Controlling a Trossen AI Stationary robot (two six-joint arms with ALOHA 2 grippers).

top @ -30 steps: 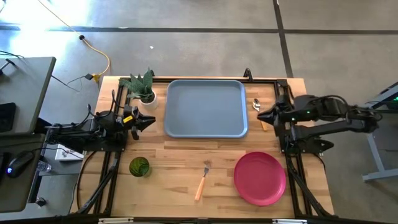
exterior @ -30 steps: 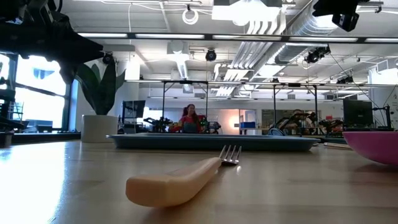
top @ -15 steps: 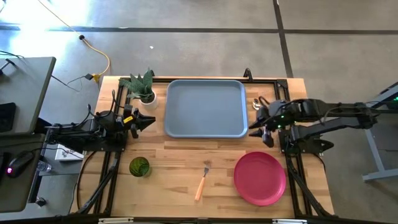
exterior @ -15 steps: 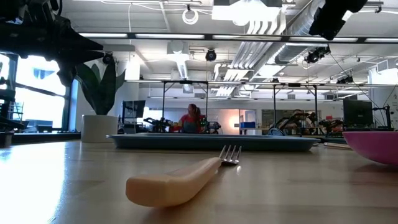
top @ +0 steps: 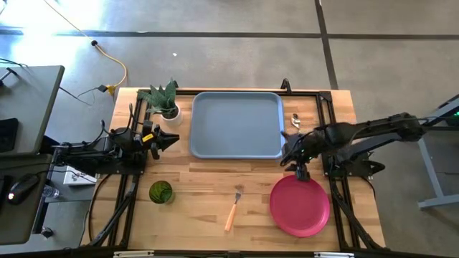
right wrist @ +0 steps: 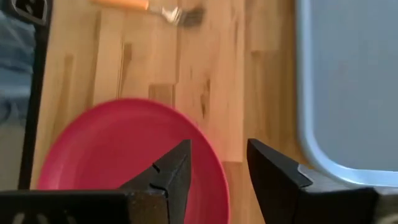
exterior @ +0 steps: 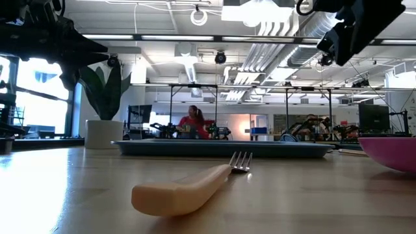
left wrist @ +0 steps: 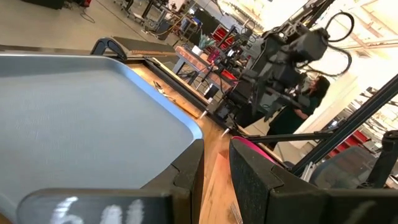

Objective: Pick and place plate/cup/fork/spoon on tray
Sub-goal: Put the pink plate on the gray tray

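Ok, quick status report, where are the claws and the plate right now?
Right claw open, above the plate's far rim, not touching. Left claw open, parked at the table's left edge. Tray empty. Nothing between plate and tray.

We count one tray (top: pixel 237 123), one plate (top: pixel 300 205), one cup (top: pixel 161 191), one fork (top: pixel 234 206) and one spoon (top: pixel 295 120) on the table (top: pixel 193 193). There is also one potted plant (top: pixel 162 99). We see two arms, each with one gripper: the left gripper (top: pixel 169 140) and the right gripper (top: pixel 293 162). Beyond the table, one person (exterior: pixel 192 121) shows in the low view.
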